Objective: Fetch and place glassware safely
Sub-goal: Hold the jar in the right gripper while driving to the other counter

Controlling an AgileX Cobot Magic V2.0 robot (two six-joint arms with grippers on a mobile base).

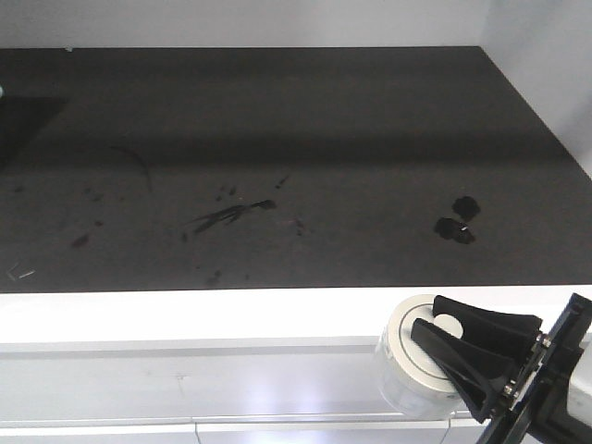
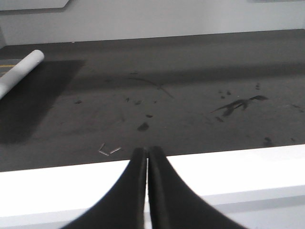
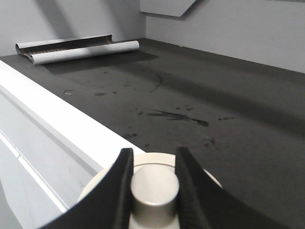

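Fetched, apparently, but not yet placed, with the glass jar (image 1: 412,370) clamped by its lid knob (image 3: 155,188) in the right gripper (image 1: 430,314) at the near right, just before the table's white edge (image 1: 185,314) and dark mat (image 1: 277,139), and the left gripper (image 2: 146,151) closed on nothing.

A rolled sheet (image 3: 81,50) lies on the scuffed dark mat (image 1: 305,120) covering a white table (image 1: 185,314).

light: dim | glare: white ledge (image 1: 185,310) blown out | focus: soft
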